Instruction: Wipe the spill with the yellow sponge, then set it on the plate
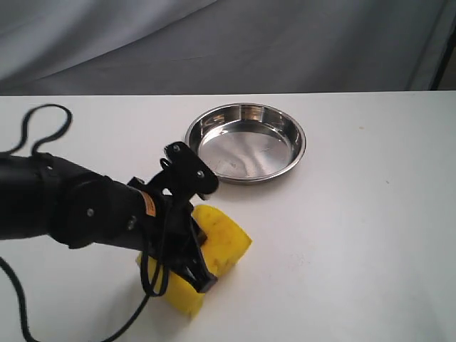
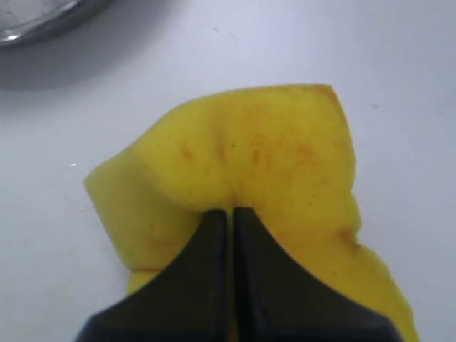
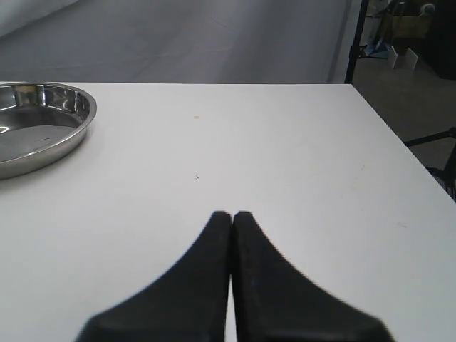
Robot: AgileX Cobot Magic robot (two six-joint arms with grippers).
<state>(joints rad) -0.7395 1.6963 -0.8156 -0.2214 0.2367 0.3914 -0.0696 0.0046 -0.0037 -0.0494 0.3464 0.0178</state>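
My L claw point(image 2: 230, 211) tight on yellow sponge point(image 2: 263, 149), plate point(image 1: 299, 153) near, ahead of tips; R claw point(image 3: 231, 214) closed, empty

Plain white surface point(image 1: 370, 235), just two things on it: shiny plate point(image 1: 302, 142), and the yellow sponge point(image 1: 224, 246) near its 7 o'clock, not touching.
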